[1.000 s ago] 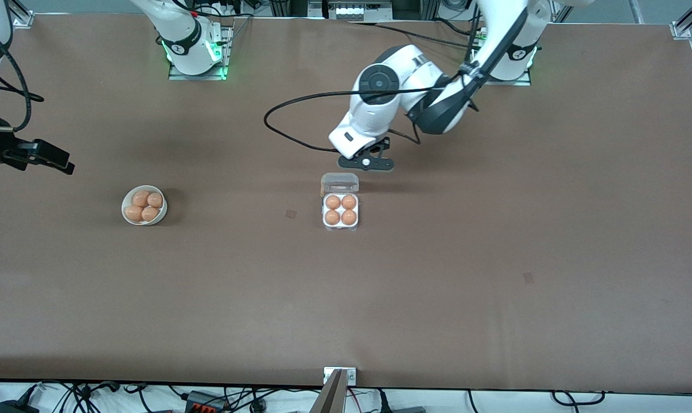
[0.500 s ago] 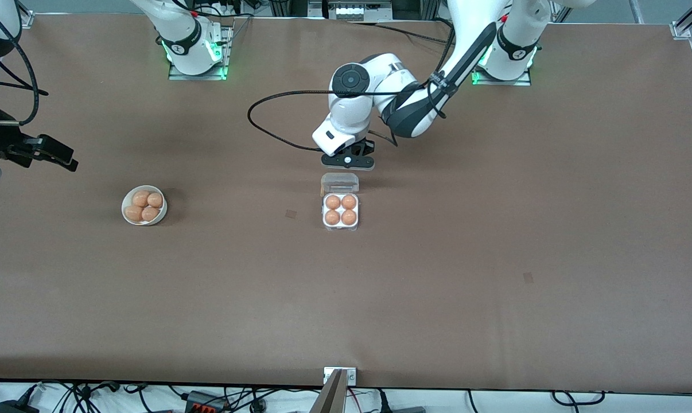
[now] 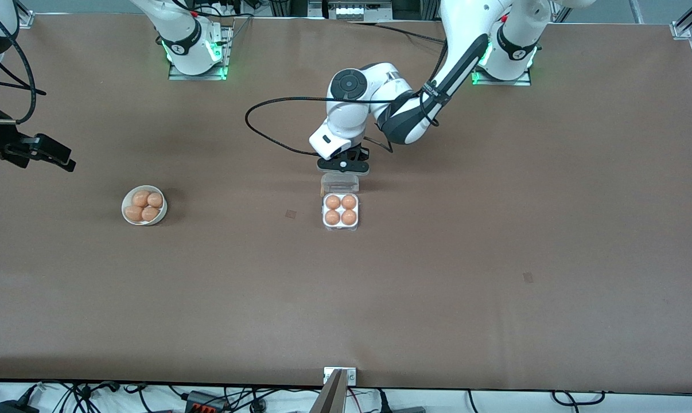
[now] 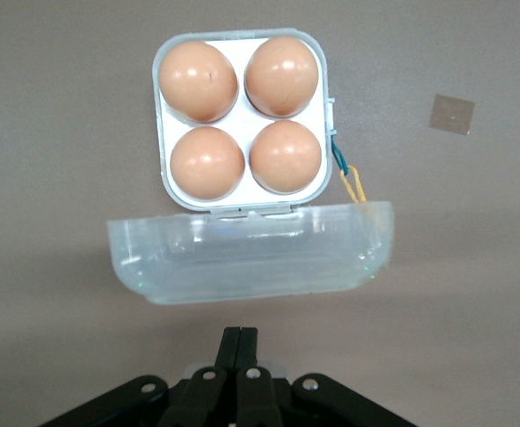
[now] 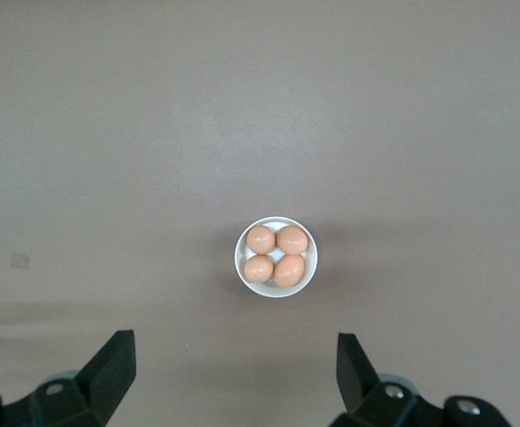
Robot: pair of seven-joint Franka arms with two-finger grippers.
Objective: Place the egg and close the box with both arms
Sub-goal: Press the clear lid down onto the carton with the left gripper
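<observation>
The clear box [image 3: 341, 217] stands mid-table with its lid [image 3: 339, 183] swung open and upright. Orange-brown eggs [image 3: 341, 209] fill all its cells; I cannot tell the task's egg from the others. In the left wrist view the box [image 4: 164, 182], its eggs [image 4: 242, 116] and the lid [image 4: 251, 258] show plainly. My left gripper [image 3: 343, 166] is shut and empty, over the table beside the lid's free edge; its joined fingertips [image 4: 240, 341] point at the lid. My right gripper [image 3: 62, 160] is open and empty, high over the right arm's end of the table [image 5: 233, 369].
A round white bowl [image 3: 126, 206] with several more eggs [image 3: 144, 206] sits toward the right arm's end of the table; it shows in the right wrist view [image 5: 240, 267] ahead of the open fingers. A black cable [image 3: 265, 129] loops off the left arm.
My left arm has swung toward the box, bringing its shut gripper close to the lid. The right gripper has barely moved. Box and bowl are as before.
</observation>
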